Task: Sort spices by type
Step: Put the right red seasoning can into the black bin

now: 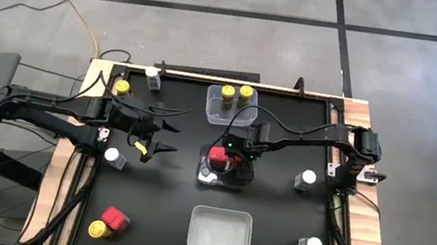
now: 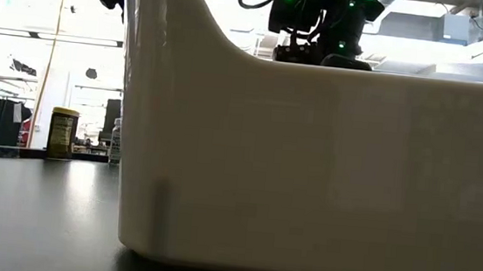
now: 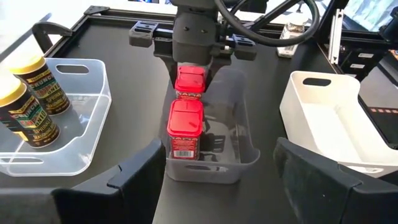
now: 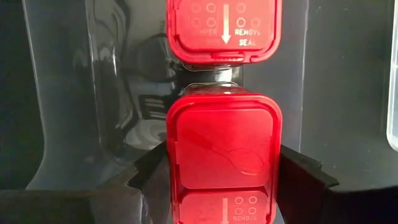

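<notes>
As it is sorted by kind, a red boxy spice tin [image 3: 189,79], clamped in the right gripper [image 3: 191,73], hangs over the clear plastic tub [image 3: 245,163] at table centre, just to the right of its twin [image 3: 185,124]; left gripper [image 1: 166,129], at nine o'clock, spread empty.

Three plastic tubs are sitting in a row down the middle of the black table [image 1: 284,151]: a far tub [image 1: 213,111], a middle tub [image 3: 239,163], and a near white-looking tub [image 1: 220,231]. A yellow cable [image 1: 74,7] is trailing across the grey floor [image 1: 419,75] beyond the table's far edge.
</notes>
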`<control>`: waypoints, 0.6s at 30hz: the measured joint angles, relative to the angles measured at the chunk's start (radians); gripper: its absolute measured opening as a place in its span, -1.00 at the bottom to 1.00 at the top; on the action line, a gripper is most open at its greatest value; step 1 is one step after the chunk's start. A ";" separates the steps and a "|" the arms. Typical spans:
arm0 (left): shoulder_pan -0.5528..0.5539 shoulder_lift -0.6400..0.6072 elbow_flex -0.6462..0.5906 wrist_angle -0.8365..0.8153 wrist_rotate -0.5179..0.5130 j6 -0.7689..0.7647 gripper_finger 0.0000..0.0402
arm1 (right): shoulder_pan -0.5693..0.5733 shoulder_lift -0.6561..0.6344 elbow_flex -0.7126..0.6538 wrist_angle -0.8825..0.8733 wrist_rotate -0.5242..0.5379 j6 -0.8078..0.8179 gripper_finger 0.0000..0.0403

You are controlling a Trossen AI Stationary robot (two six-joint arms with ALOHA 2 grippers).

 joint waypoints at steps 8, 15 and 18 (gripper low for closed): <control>0.000 0.000 0.000 0.000 0.002 0.000 0.42 | -0.005 0.000 0.000 0.001 0.000 -0.013 0.23; 0.000 0.000 0.000 0.000 0.002 0.000 0.42 | -0.007 0.000 0.000 0.001 -0.003 -0.001 0.23; 0.000 0.000 0.000 0.000 0.002 0.000 0.42 | 0.001 0.000 0.000 0.000 -0.007 0.000 0.23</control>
